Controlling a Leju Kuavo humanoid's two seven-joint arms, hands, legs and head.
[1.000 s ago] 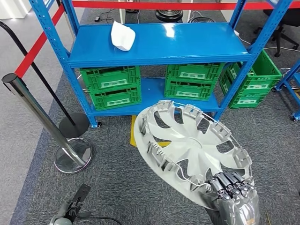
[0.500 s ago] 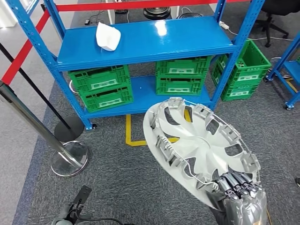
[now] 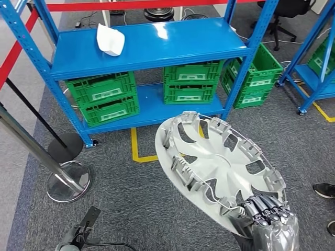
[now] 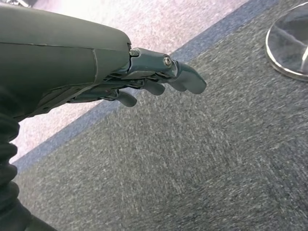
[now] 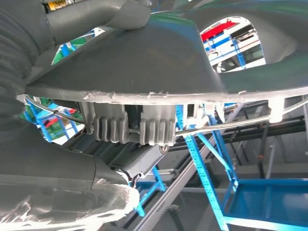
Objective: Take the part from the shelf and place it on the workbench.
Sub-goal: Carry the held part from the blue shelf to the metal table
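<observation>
Right hand (image 3: 272, 222) gripping hubcap (image 3: 217, 164) by its rim, above carpet, near blue shelf (image 3: 150, 44) with green crates (image 3: 104, 99). Left hand (image 4: 145, 79) empty, fingers straight, near stanchion base (image 3: 67, 180).

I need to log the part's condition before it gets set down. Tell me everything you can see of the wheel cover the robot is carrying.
The wheel cover is a round, silver-grey disc that looks like plastic, seen from its inner side. Spokes with openings between them fan out from its centre, ribbed clips stand around the rim, and a thin wire ring runs through them. It is tilted, held above the grey carpet in front of the blue shelf. The right hand grips its near edge. No cracks or breaks show.
</observation>
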